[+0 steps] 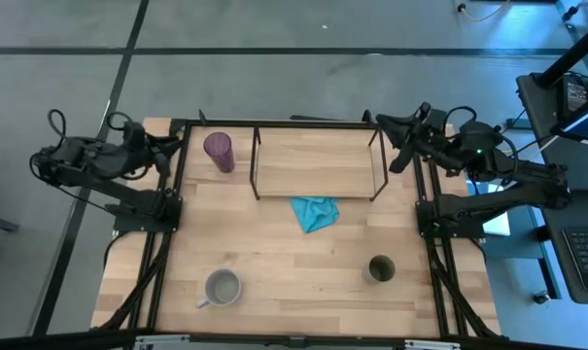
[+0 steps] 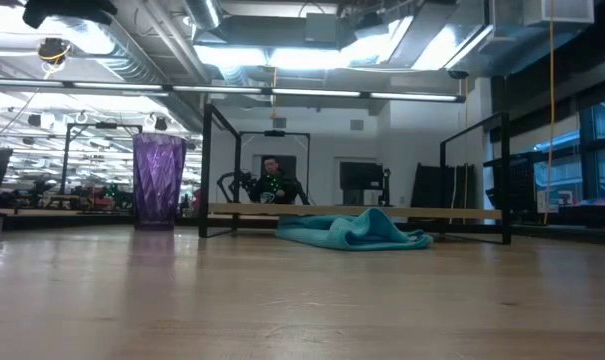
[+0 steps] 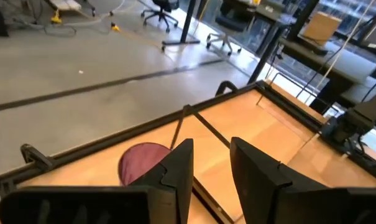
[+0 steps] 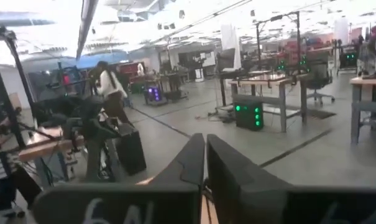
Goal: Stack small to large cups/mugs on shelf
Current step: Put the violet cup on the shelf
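A tall purple tumbler [image 1: 219, 152] stands upright on the table at the far left, beside the shelf [image 1: 318, 167], a low wooden board in a black wire frame at the far middle. It also shows in the low view [image 2: 159, 181] and the left wrist view [image 3: 144, 160]. A grey mug [image 1: 222, 288] with a handle stands near the front left. A small olive-green cup [image 1: 381, 268] stands near the front right. My left gripper [image 3: 209, 163] is open and empty at the far left corner. My right gripper [image 4: 205, 155] is shut and empty at the far right corner.
A crumpled teal cloth [image 1: 314, 212] lies on the table just in front of the shelf, also in the low view [image 2: 354, 230]. The black table frame [image 1: 177, 175] runs along both sides. People [image 4: 110, 90] show in the room beyond.
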Controlling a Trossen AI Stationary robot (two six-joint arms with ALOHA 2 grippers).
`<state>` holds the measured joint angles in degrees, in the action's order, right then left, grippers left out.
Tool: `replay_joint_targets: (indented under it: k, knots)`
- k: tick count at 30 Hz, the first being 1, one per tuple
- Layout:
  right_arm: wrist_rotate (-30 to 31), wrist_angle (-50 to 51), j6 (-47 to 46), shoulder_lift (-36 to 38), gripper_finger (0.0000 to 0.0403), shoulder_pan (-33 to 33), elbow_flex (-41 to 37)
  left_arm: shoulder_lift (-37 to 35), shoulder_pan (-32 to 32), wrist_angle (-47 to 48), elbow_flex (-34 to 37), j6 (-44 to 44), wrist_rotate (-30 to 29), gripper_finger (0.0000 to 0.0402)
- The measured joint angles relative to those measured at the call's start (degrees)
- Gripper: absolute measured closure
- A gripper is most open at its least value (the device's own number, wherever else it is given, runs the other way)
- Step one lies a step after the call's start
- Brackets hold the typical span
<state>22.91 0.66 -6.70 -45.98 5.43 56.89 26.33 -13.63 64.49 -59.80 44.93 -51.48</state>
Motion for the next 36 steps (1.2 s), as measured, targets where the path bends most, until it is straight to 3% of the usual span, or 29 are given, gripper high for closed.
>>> replay_joint_targets:
  k: [3,9,13,17,23,27,31,36]
  knots:
    - [-0.5,1.4,-2.8,0.0,0.0381,1.0,0.5,4.6,0.8,1.5,-3.7,0.9,1.7,0.03]
    - [-10.7,8.8,1.6,-0.5,0.0381,3.1,3.0,14.6,6.3,11.7,-13.2,-0.5,4.4,0.03]
    - [-4.0,17.3,2.4,-1.5,0.0381,6.5,8.6,18.9,12.8,21.6,-19.3,-0.2,4.7,0.03]
    - [2.6,21.5,-5.8,-3.2,0.0381,10.2,14.2,19.1,18.1,21.5,-22.8,-2.0,9.2,0.03]
    - [3.0,15.9,-9.5,-3.8,0.0381,11.1,18.8,19.2,20.8,20.7,-22.9,-3.5,11.6,0.03]
    - [3.0,13.1,-5.2,-3.8,0.0381,11.1,20.8,20.7,22.3,20.7,-21.5,-4.9,12.9,0.03]
    - [3.5,11.1,-3.6,-3.8,0.0381,11.1,21.1,25.6,28.6,13.9,-23.0,-12.1,21.1,0.03]
    - [3.7,13.2,-2.0,-4.5,0.0381,11.1,21.1,36.8,44.5,13.3,-32.1,-21.8,33.6,0.0301]
